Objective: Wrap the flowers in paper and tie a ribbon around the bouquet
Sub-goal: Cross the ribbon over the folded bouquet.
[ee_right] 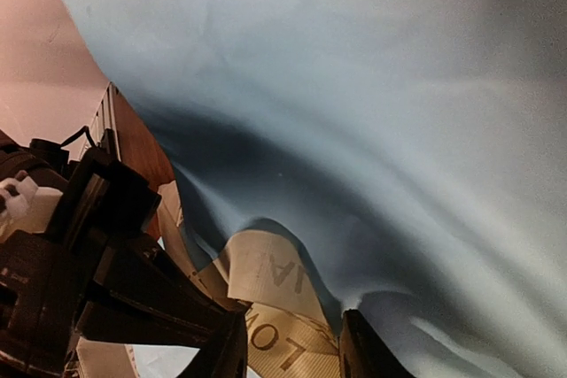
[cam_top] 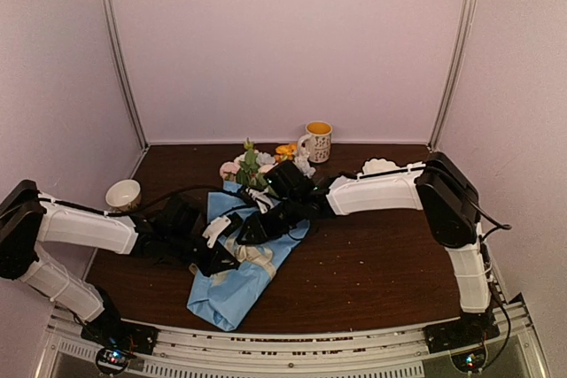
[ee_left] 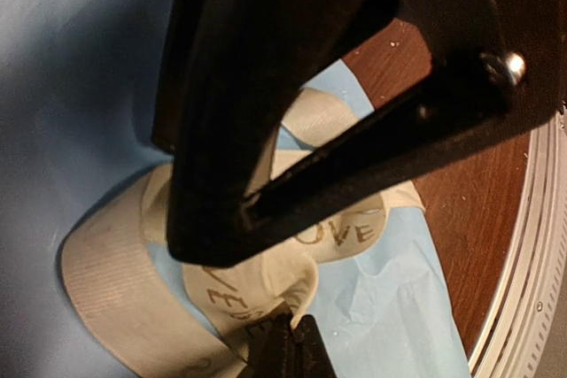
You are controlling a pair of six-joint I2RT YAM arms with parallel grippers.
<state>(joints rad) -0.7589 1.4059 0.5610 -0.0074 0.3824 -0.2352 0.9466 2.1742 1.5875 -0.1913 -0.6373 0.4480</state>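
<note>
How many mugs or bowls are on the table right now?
2. A mug stands at the back, beside the flowers; a small bowl sits near the left edge. The arms could hide others.

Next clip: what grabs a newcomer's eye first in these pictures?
Both arms meet mid-table over the bouquet, a light blue cone with flowers poking out its far end. The cream lettered ribbon loops on the paper, pinched by the shut left claw and lying between the right claw's parted fingers.
</note>
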